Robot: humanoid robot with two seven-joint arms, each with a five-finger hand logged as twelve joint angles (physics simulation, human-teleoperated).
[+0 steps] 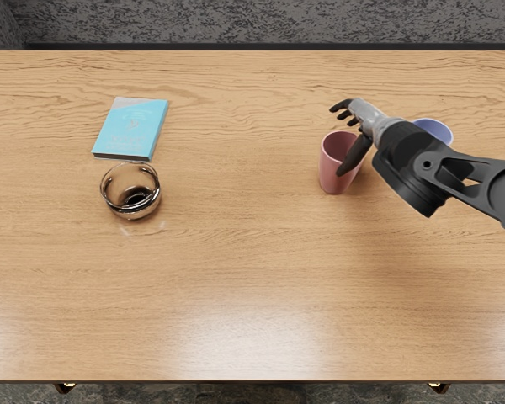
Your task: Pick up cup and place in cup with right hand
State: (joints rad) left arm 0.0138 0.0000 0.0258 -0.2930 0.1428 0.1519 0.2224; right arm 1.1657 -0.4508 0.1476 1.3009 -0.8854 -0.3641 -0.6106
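Note:
My right hand (347, 135) reaches in from the right edge, its fingers spread above and behind the pink cup and its thumb in front of the cup's right side. The pink cup (332, 172) stands upright on the table, partly covered by the thumb. Whether the hand touches it cannot be told. A blue cup (436, 130) shows only its upper part behind the right wrist and forearm; the rest is hidden.
A glass bowl (131, 204) stands on the left part of the wooden table (236, 278). Just behind it lies a light-blue book (133, 128). The table's far edge runs along a dark grey textured surface.

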